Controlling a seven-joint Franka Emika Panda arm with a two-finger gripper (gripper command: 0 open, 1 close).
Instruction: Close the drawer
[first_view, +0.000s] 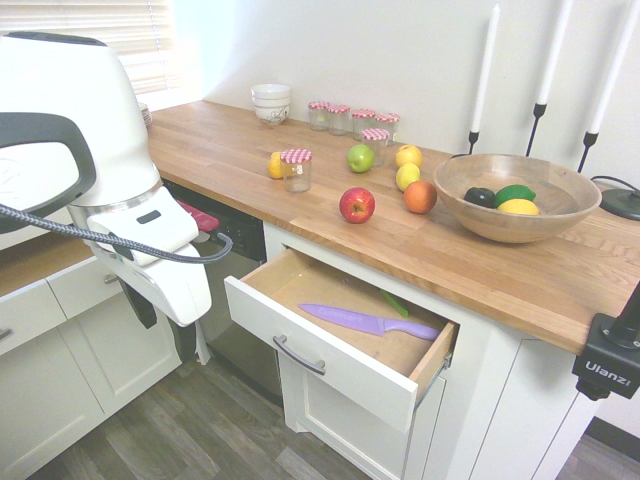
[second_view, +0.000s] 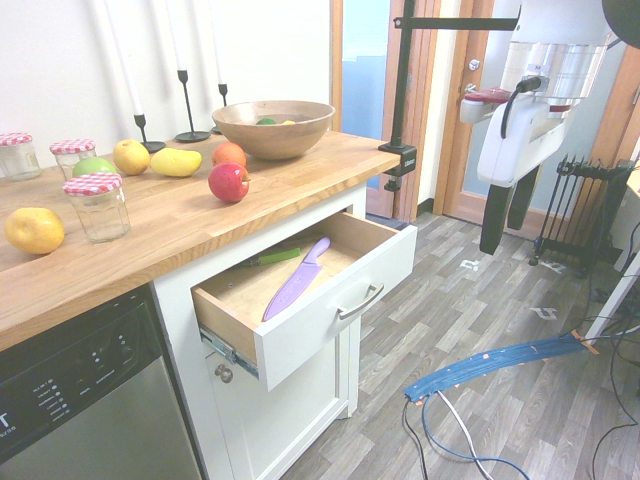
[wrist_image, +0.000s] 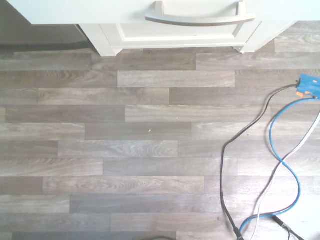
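Second exterior view gives us the relation that matters: the drawer (second_view: 330, 290) stands pulled well out from under the desk (second_view: 170, 225), and the gripper (second_view: 508, 215) hangs out in the room in front of it, well apart from the white front panel and pointing down at the floor (second_view: 480, 330). Its two dark fingers stand apart, with nothing between them. From the gripper, the drawer lies across open floor toward the cabinet; the push, as we judge it, must run along the drawer's slide direction, square to the front panel, whose long axis and bar handle (second_view: 360, 302) run level along the cabinet face. We have only one arm, so no choice of hand arises.

Relative to the drawer, the rest sits as follows. Inside it a purple knife (second_view: 298, 278) lies on the wooden floor, with a green-handled piece (second_view: 275, 256) behind it near the back wall; both lie low, and we judge they should clear the desk edge when the drawer goes in. Above the drawer on the desk a red apple (second_view: 229, 182) sits near the edge, and further back a wooden bowl (second_view: 273, 127) holds fruit. A dishwasher (second_view: 80, 390) stands beside the drawer's cabinet.

Wrist view shows the handle at the far edge, beyond bare floor.
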